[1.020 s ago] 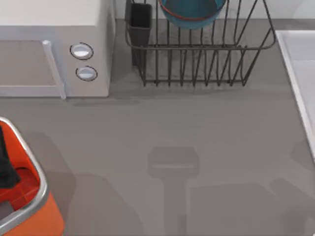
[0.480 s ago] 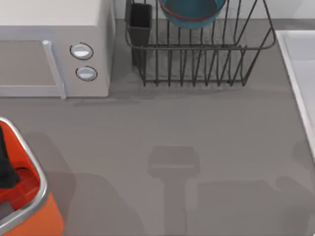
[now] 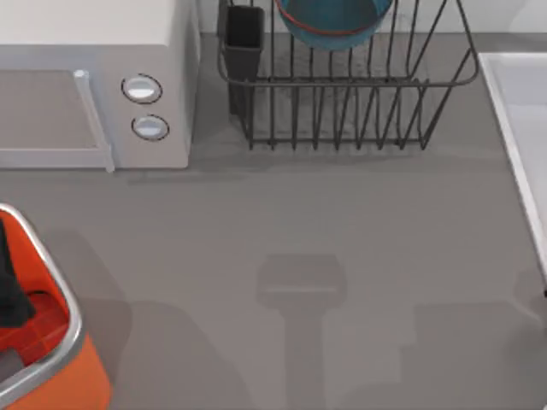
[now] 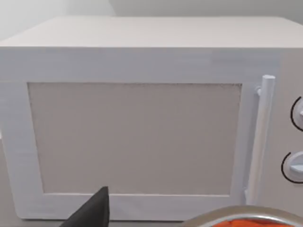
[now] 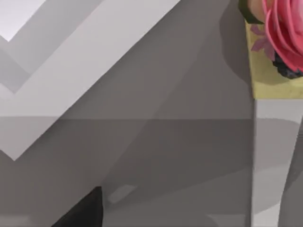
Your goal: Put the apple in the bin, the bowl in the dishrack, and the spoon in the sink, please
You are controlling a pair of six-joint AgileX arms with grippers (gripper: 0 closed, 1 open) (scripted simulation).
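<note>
Top: bowl (image 3: 332,21) sits in dishrack (image 3: 346,85); left gripper (image 3: 10,286) over bin (image 3: 60,376), apple hidden, finger state can't tell. Sink (image 3: 513,128) at right edge. Left wrist: microwave (image 4: 142,118), bin rim. Right wrist: sink rim, table (image 5: 180,142).

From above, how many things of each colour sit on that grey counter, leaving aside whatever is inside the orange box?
White: 2, the microwave and the sink
Orange: 1, the bin
Dark grey: 1, the dishrack
Blue: 1, the bowl, standing in the dishrack
Total: 5
</note>
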